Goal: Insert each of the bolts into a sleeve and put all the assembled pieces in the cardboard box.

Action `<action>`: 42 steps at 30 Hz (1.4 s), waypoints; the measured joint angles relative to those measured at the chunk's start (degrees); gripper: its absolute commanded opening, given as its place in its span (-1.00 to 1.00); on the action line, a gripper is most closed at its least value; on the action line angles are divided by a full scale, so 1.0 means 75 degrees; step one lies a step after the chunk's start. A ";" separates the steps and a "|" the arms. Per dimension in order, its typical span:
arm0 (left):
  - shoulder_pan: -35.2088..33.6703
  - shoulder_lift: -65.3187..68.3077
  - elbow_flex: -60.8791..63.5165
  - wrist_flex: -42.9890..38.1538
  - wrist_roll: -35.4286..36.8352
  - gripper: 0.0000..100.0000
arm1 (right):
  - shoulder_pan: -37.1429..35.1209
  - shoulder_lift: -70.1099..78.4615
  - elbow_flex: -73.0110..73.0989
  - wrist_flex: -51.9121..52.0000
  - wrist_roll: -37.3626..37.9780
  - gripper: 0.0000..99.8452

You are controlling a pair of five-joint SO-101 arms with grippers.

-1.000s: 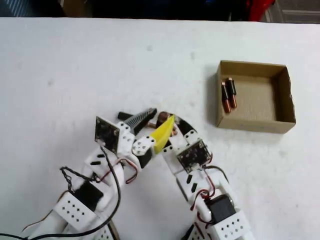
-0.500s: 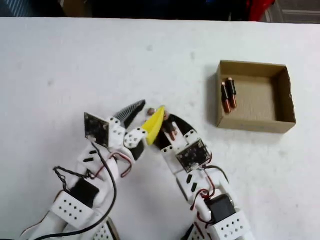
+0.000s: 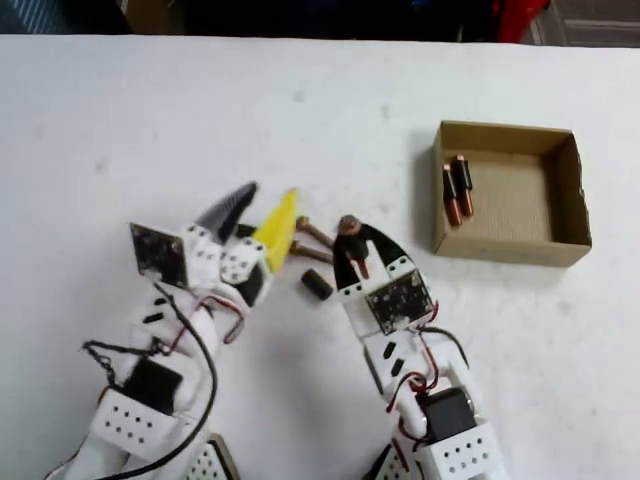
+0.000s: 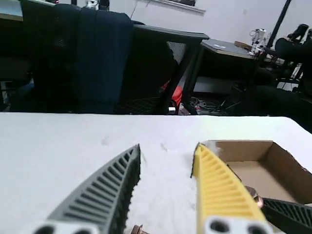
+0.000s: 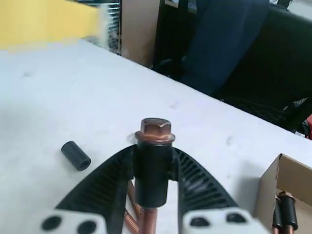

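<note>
My right gripper (image 3: 350, 233) is shut on a copper bolt in a black sleeve (image 5: 153, 163), which stands upright with the bolt's head on top. Two loose bolts (image 3: 312, 242) lie on the table just left of it, and a loose black sleeve (image 3: 317, 285) lies in front of them. Another loose sleeve (image 5: 76, 156) appears in the right wrist view. My left gripper (image 3: 272, 192) is open, with grey and yellow fingers, left of the bolts and holding nothing. The cardboard box (image 3: 562, 190) at the right holds two assembled pieces (image 3: 456, 190).
The white table (image 3: 200, 110) stretches bare behind and to the left of the arms. Both arm bodies and their cables fill the near edge. A dark chair (image 4: 102, 63) stands beyond the table's far side.
My left gripper has drawn back to the left, away from the right gripper, and its fingers have spread. The right gripper keeps the sleeved bolt and has shifted slightly right.
</note>
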 measured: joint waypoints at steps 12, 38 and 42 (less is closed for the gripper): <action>-0.0141 -0.2801 0.0000 0.3493 -0.0680 -0.92 | 0.1125 0.0012 0.0000 0.0352 0.0000 -0.97; -0.2157 -0.3095 0.1067 0.5380 -0.1008 -0.95 | 0.3223 0.2157 -0.3305 0.2075 0.0434 -0.97; -0.2157 -0.3095 0.1477 0.5380 -0.1758 -0.96 | 0.3282 0.3927 -0.4173 0.2063 0.0692 -0.97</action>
